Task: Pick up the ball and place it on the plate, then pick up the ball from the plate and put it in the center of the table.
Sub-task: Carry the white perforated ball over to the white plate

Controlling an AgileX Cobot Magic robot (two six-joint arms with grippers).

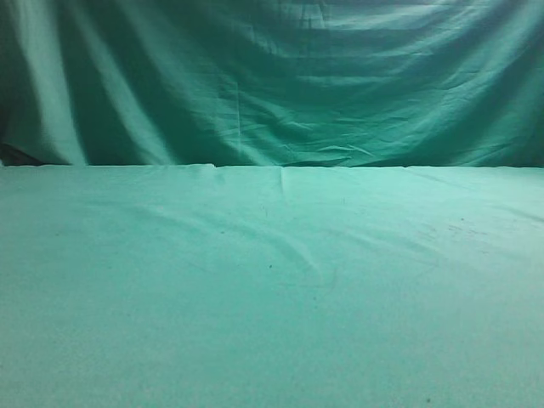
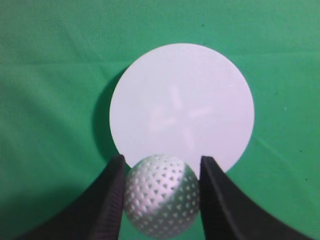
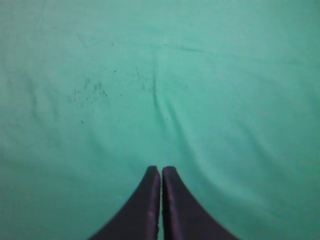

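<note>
In the left wrist view my left gripper [image 2: 161,165] is shut on the ball [image 2: 161,195], a small white dimpled sphere held between the two black fingers. It hangs above the near edge of the plate [image 2: 182,100], a flat white round disc that lies on the teal-green table [image 2: 45,100]. In the right wrist view my right gripper [image 3: 161,172] is shut and empty above bare cloth. The exterior view shows only the table [image 1: 272,289]; neither gripper, the ball nor the plate shows there.
A draped green curtain [image 1: 272,76] hangs behind the table's far edge. The cloth under the right gripper has a soft crease and a patch of small dark specks [image 3: 90,90].
</note>
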